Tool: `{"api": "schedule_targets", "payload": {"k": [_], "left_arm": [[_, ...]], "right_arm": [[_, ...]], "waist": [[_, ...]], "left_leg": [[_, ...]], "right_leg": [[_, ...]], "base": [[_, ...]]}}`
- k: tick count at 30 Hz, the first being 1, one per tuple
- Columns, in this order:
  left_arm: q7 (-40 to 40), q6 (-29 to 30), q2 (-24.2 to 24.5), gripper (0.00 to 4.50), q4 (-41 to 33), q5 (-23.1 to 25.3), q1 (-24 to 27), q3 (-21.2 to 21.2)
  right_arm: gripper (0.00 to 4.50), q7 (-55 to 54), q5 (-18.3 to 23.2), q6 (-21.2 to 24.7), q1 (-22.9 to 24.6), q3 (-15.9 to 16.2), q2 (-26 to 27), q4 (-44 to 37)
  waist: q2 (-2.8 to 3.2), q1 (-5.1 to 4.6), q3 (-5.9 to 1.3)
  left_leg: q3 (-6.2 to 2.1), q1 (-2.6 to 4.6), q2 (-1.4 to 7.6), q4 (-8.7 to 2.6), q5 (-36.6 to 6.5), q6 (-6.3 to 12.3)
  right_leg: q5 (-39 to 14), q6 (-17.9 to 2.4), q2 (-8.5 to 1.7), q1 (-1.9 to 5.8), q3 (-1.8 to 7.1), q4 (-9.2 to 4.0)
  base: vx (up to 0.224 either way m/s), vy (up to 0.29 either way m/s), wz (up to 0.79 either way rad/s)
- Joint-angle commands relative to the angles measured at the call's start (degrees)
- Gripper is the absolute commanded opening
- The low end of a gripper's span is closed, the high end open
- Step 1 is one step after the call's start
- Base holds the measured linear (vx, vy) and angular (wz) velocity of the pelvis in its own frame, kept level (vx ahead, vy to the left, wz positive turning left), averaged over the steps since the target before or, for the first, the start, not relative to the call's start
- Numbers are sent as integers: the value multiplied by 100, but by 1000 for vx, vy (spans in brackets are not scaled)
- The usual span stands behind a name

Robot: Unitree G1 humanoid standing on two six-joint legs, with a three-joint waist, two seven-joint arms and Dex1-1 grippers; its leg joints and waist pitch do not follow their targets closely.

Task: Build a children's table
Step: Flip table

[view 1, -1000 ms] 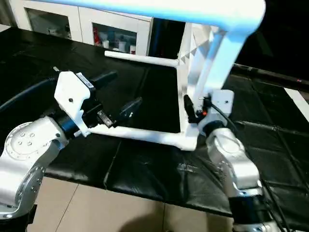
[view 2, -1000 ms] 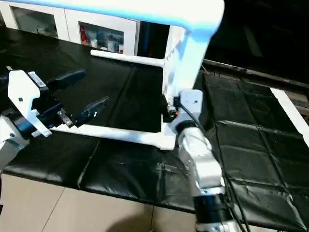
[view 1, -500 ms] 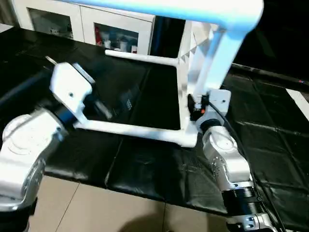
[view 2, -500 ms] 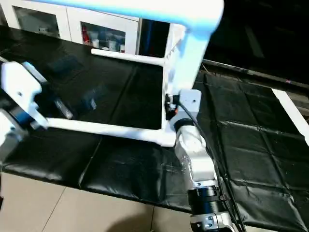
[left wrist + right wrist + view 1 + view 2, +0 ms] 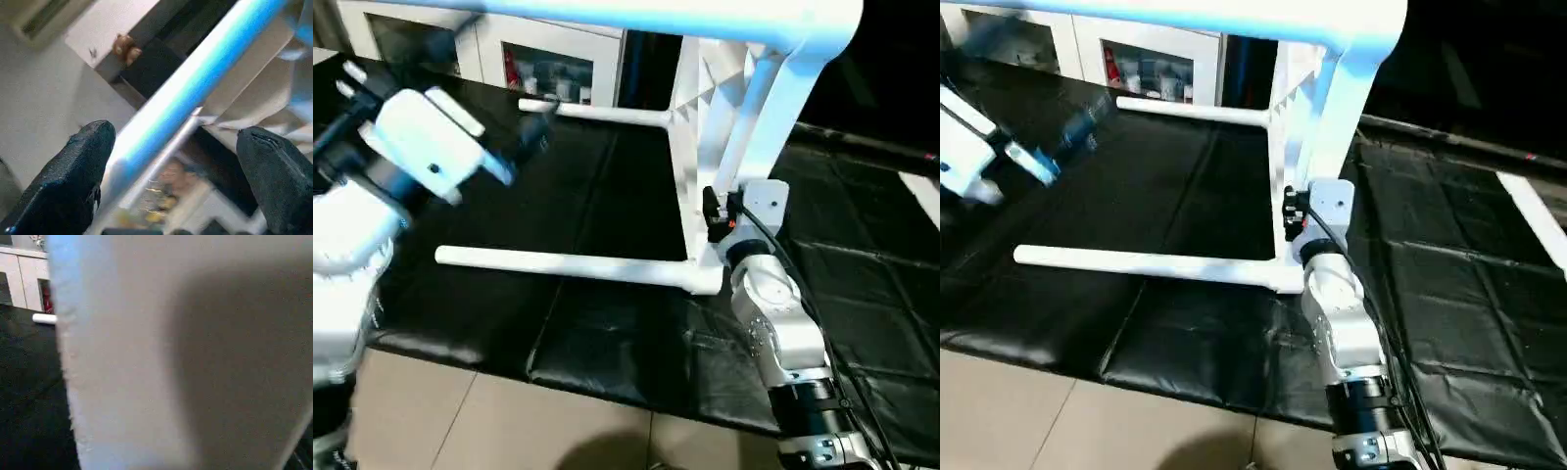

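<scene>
The children's table point(image 5: 744, 59) is lying on its side at the bench's point(image 5: 607, 333) middle, right gripper point(image 5: 717, 211) gripping its upright edge, jaws unreadable. Left gripper point(image 5: 171, 161), jaws apart, is hovering far-left; a slipping grip risks toppling it.

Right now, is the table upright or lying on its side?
On its side: the top stands on edge on the black mat, and the lower leg lies level along it.

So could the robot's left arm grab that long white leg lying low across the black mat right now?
Probably yes. The left gripper is open and raised above the mat, holding nothing, and the lower table leg lies bare along its free length, with nothing on it. The arm would need to come down and turn its jaws toward the leg.
</scene>
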Motion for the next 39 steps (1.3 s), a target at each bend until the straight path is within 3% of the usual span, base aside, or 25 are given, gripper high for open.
{"api": "schedule_targets", "payload": {"k": [1, 8, 14, 16, 18, 20, 25, 29, 30, 31, 39], "left_arm": [[174, -167, 100, 450, 112, 368, -123, -67], [747, -317, 533, 450, 1130, 1414, -496, 14], [945, -207, 622, 450, 1561, 1659, -600, 87], [986, -208, 622, 450, 1610, 1686, -625, 107], [1010, -215, 623, 450, 1654, 1704, -644, 111], [1082, -287, 630, 414, 1779, 1706, -707, 110], [1020, -397, 607, 376, 1980, 1571, -810, 67], [1050, -326, 582, 360, 1993, 1586, -805, 88], [1055, -322, 583, 337, 1997, 1587, -804, 88], [1069, -323, 573, 329, 1990, 1586, -800, 89], [1025, -343, 455, 280, 1811, 1418, -659, 135]], "right_arm": [[193, 72, -193, -130, 11, 54, -140, -124], [193, 119, -413, -268, 6, 172, -257, -252], [193, 149, -509, -325, 20, 233, -316, -369], [193, 166, -565, -354, 13, 259, -348, -386], [193, 170, -598, -370, 9, 280, -370, -394], [193, 164, -680, -385, -11, 323, -442, -441], [193, 314, -950, -465, -162, 457, -748, -685], [193, 423, -1060, -519, -252, 513, -915, -784], [193, 432, -1069, -525, -259, 519, -929, -791], [193, 465, -1105, -530, -282, 530, -989, -813], [193, 582, -1168, -525, -534, 490, -1347, -814]], "waist": [[204, 23, -321], [245, 33, -323], [272, 47, -339], [288, 58, -358], [268, 61, -350], [285, 65, -348], [270, 83, -340], [259, 107, -340], [269, 113, -338], [205, 102, -335], [192, 124, -321]], "left_leg": [[-45, -62, 170, -464, -722, -425], [-41, -66, 148, -445, -587, -430], [-34, -73, 155, -434, -393, -424], [-30, -87, 144, -418, -229, -388], [-18, -104, 133, -413, -154, -366], [-22, -100, 141, -417, -186, -369], [-14, -101, 136, -412, -216, -359], [-7, -121, 128, -394, -20, -293], [-2, -127, 125, -385, 49, -272], [7, -131, 126, -385, 58, -252], [21, -117, 138, -386, 3, -197]], "right_leg": [[-827, -471, -379, 309, 236, -370], [-753, -558, -388, 320, 247, -349], [-290, -732, -389, 327, 243, -299], [-34, -775, -390, 344, 248, -276], [103, -808, -379, 348, 245, -273], [64, -823, -386, 346, 244, -272], [-24, -821, -383, 354, 247, -279], [140, -850, -389, 382, 255, -258], [175, -858, -392, 388, 261, -256], [148, -848, -384, 389, 259, -266], [-220, -763, -395, 355, 258, -275]], "base": [[0, 0, 0], [0, 0, 0], [0, 0, 0], [0, 0, 0], [0, 0, 0], [0, 0, 0], [0, 0, 0], [0, 0, 0], [0, 0, 0], [0, 0, 0], [0, 0, 0]]}}
